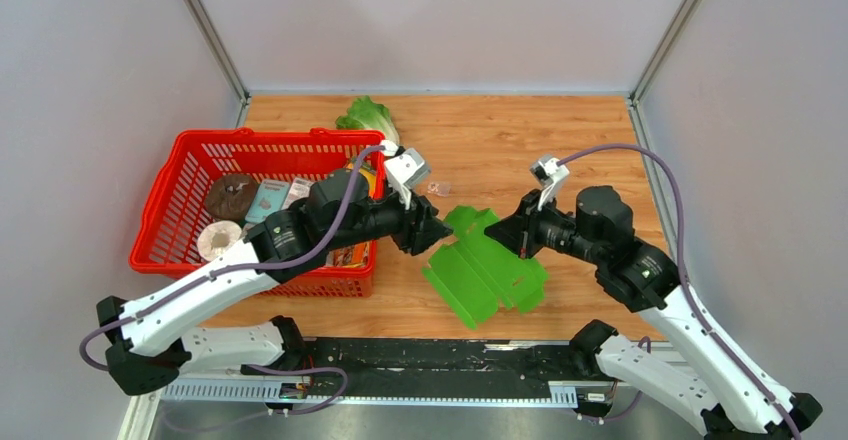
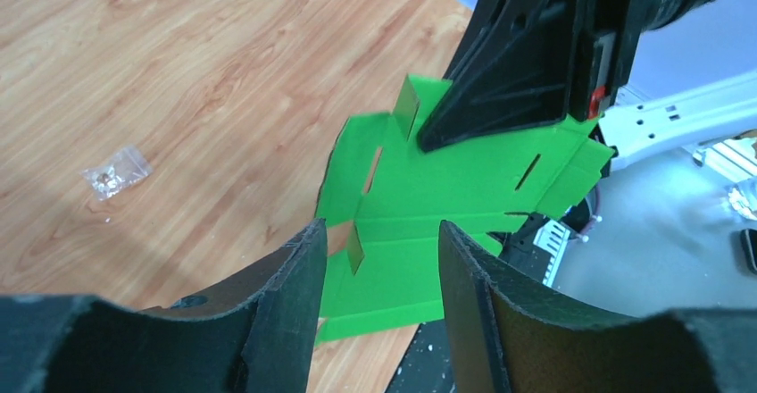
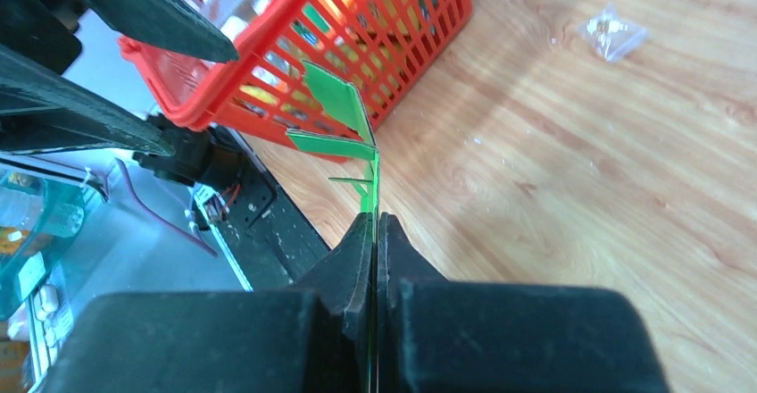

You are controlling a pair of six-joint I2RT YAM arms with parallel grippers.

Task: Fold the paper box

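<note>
The paper box [image 1: 485, 268] is a bright green die-cut sheet with flaps and slots, held unfolded above the table's front middle. My right gripper [image 1: 512, 236] is shut on its right edge; in the right wrist view [image 3: 375, 223] the sheet [image 3: 361, 134] shows edge-on between the closed fingers. My left gripper [image 1: 441, 230] is open at the sheet's upper left edge. In the left wrist view [image 2: 382, 237] the sheet [image 2: 446, 201] lies beyond the spread fingers, not held by them, with the right gripper's black finger [image 2: 509, 80] on its far side.
A red basket [image 1: 175, 190] with packets and an orange carton stands at the left, under my left arm. A lettuce [image 1: 368, 117] lies behind it. A small clear bag [image 1: 438, 188] lies on the wood [image 2: 116, 171]. The black front rail [image 1: 420, 355] runs below the sheet.
</note>
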